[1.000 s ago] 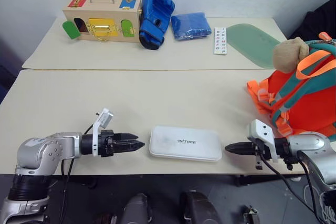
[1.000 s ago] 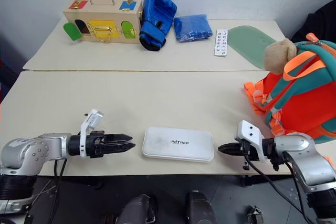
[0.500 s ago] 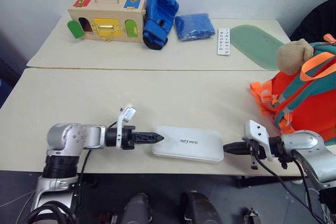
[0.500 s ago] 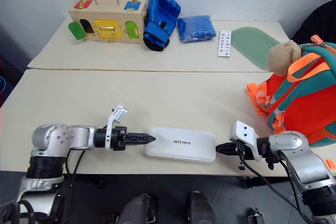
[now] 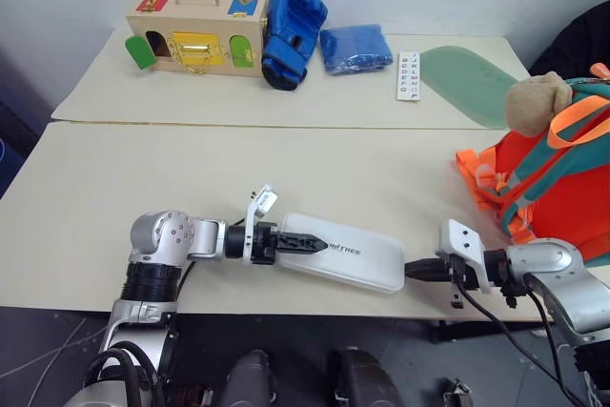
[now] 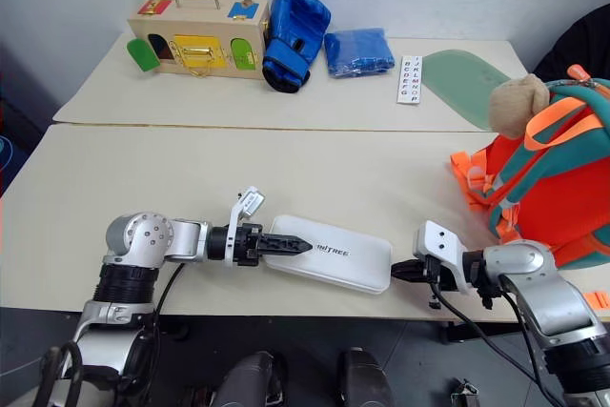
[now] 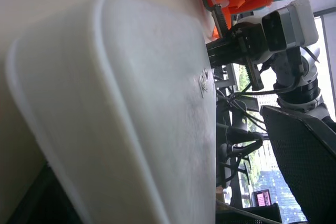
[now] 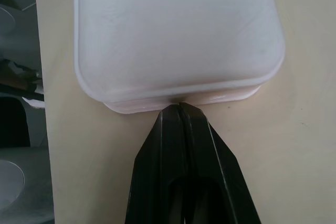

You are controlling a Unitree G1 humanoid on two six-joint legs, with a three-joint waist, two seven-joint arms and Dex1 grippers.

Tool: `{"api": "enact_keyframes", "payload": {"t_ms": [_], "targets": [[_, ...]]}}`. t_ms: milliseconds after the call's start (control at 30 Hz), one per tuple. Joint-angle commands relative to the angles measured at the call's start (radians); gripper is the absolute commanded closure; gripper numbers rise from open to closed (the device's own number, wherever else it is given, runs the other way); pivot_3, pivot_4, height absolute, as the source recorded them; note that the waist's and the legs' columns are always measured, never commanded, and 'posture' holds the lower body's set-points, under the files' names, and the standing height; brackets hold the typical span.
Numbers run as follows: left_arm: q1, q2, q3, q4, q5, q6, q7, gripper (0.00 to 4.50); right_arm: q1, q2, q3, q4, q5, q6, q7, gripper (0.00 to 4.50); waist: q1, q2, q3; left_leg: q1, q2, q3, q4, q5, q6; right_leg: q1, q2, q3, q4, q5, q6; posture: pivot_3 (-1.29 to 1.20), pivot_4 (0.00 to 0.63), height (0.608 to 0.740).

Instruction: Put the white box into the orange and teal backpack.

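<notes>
The white box point(image 5: 357, 254) lies flat near the table's front edge, turned a little askew. My left gripper point(image 5: 307, 243) reaches in from the left, open, jaws astride the box's left end; one black finger point(image 5: 315, 242) lies over its top and the other is hidden. The box point(image 7: 131, 119) sits very close in the left wrist view. My right gripper point(image 5: 412, 271) is shut, its tip point(image 8: 180, 107) touching the box's right end point(image 8: 178, 40). The orange and teal backpack point(image 5: 558, 178) stands at the right edge with a tan plush toy point(image 5: 534, 102) on it.
On the far table stand a wooden lock box point(image 5: 195, 32), a blue boxing glove point(image 5: 291, 21), a folded blue cloth point(image 5: 355, 48), a white lettered strip point(image 5: 408, 74) and a pale green mat point(image 5: 467, 83). The table's front edge runs just below the box.
My left gripper has moved right from beside the box onto its left end. The box's left end has shifted a little, turning it askew. My right gripper stayed put.
</notes>
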State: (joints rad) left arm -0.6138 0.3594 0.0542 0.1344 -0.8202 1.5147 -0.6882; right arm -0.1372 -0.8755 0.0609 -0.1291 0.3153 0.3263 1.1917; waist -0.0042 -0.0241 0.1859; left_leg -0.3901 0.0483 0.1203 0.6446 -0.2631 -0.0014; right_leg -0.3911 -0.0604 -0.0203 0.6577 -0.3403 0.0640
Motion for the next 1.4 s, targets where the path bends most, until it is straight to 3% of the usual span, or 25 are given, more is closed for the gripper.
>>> {"api": "enact_keyframes", "payload": {"t_ms": [33,267,433,533,800,900,967,1100,1300,1400], "targets": [[-0.017,-0.017,0.010,-0.011,-0.029,-0.003,-0.028,0.93,0.008,0.015,-0.012,-0.040,0.011,-0.003,-0.014,4.50,-0.001,0.000,0.000,0.000,0.000,0.000,0.000,0.000,0.000,0.000,0.000,0.000,0.000,0.000,0.000,0.00,0.150,0.740],[-0.008,-0.027,0.082,-0.007,-0.032,-0.007,-0.005,3.09,0.052,0.013,-0.037,-0.074,0.017,0.004,-0.042,4.50,0.000,0.000,0.000,0.000,0.000,0.000,0.000,0.000,0.000,0.000,0.000,0.000,0.000,0.000,0.000,0.00,0.150,0.740],[0.026,-0.032,0.204,-0.058,-0.076,0.008,0.015,3.17,0.107,0.033,-0.113,-0.118,0.025,0.031,-0.145,4.33,-0.003,0.000,0.000,-0.001,0.001,0.000,0.000,0.000,-0.001,-0.001,0.000,0.000,0.000,0.000,0.000,0.00,0.150,0.740],[0.016,-0.041,0.316,-0.091,-0.114,0.032,0.056,3.17,0.152,0.056,-0.246,-0.179,0.105,0.140,-0.235,3.64,-0.001,-0.001,0.000,-0.001,0.001,0.000,0.000,0.000,-0.001,-0.001,0.000,0.000,0.000,0.000,0.000,0.00,0.150,0.740],[0.010,0.008,0.575,-0.216,-0.216,0.078,0.150,3.17,0.343,0.150,-0.781,-0.361,0.346,0.418,-0.481,0.87,0.002,-0.001,0.001,-0.002,0.000,-0.002,0.000,-0.001,0.000,0.000,0.000,-0.001,-0.001,0.000,0.000,0.00,0.150,0.740],[0.007,-0.003,0.624,-0.246,-0.239,0.061,0.197,3.17,0.274,0.185,-0.822,-0.336,0.365,0.457,-0.607,0.03,-0.004,-0.002,0.001,-0.002,0.001,-0.002,0.000,-0.001,-0.001,0.000,0.000,-0.001,-0.001,0.000,0.000,0.00,0.150,0.740],[0.002,-0.017,0.638,-0.251,-0.252,0.053,0.227,3.17,0.231,0.195,-0.805,-0.317,0.354,0.467,-0.659,0.03,-0.010,-0.002,0.001,-0.001,0.001,-0.001,0.000,-0.001,-0.001,0.000,0.000,0.000,-0.001,0.000,0.000,0.00,0.150,0.740],[0.009,-0.031,0.608,-0.272,-0.258,0.018,0.259,3.17,0.004,0.256,-0.718,-0.172,0.330,0.477,-0.807,0.03,-0.023,-0.003,0.002,-0.001,0.001,-0.001,-0.001,-0.001,-0.001,-0.001,0.001,0.000,-0.001,0.000,0.000,0.00,0.150,0.740],[0.043,0.010,0.526,-0.293,-0.240,-0.059,0.228,3.17,-0.177,0.293,-0.625,0.033,0.253,0.363,-0.846,0.03,-0.024,-0.003,0.002,-0.002,0.000,0.001,-0.005,0.000,-0.002,-0.003,0.002,0.001,-0.001,0.000,0.000,0.00,0.150,0.740],[0.067,0.045,0.483,-0.304,-0.205,-0.136,0.217,3.17,-0.217,0.303,-0.585,0.095,0.227,0.289,-0.820,0.62,-0.025,-0.003,0.002,-0.002,0.000,0.002,-0.006,0.000,-0.002,-0.003,0.001,0.001,-0.002,0.000,0.000,0.00,0.150,0.740]]}}
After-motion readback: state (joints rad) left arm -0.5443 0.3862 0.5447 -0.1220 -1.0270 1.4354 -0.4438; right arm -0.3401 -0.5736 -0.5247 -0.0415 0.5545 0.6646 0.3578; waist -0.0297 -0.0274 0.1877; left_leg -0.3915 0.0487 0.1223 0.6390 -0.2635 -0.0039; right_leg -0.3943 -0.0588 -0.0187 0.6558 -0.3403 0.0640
